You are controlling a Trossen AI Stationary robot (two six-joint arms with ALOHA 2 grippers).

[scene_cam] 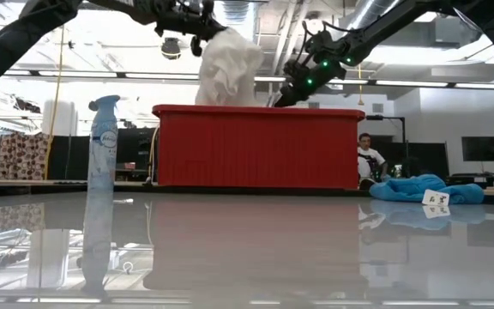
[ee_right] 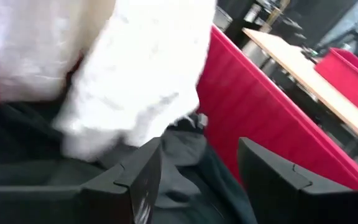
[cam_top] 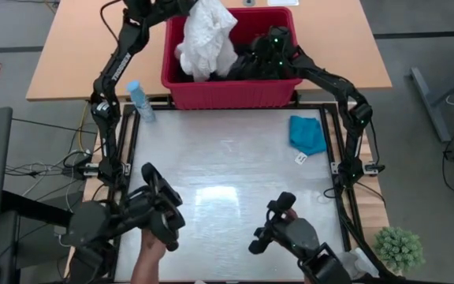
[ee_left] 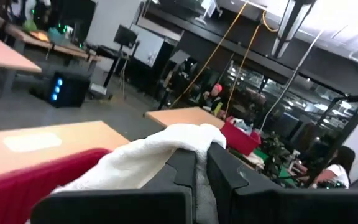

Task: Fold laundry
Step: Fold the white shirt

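Note:
The red basket [cam_top: 211, 93] stands at the table's far edge. A white lacy garment [cam_top: 207, 39] rises out of it, with my left gripper [cam_top: 194, 9] shut on its top, high above the basket. The garment's lower part [scene_cam: 230, 90] hangs down into the basket. Dark garments [cam_top: 247, 67] lie in the basket's right half. My right gripper [ee_right: 197, 149] stands open low over them, beside the white garment [ee_right: 135, 68]. A small teal garment [cam_top: 307, 134] lies flat on the table at the far right. My left gripper pinches the white garment's top [ee_left: 185, 140] between its two shut fingers; the cloth bunches over the fingertips in several folds. The fingers come about level, from the table's left. The garment hangs slack below them, lower end in the basket. My right gripper has dark cloth [ee_right: 179, 168] between and below its open fingers; whether they touch it I cannot tell.
A pale blue spray bottle [cam_top: 140, 101] stands left of the basket. A small white tag [cam_top: 300, 158] lies near the teal garment. At the near edge, a person's hands [cam_top: 152, 252] work two control arms [cam_top: 290, 233]. The table's middle [cam_top: 227, 181] is bare.

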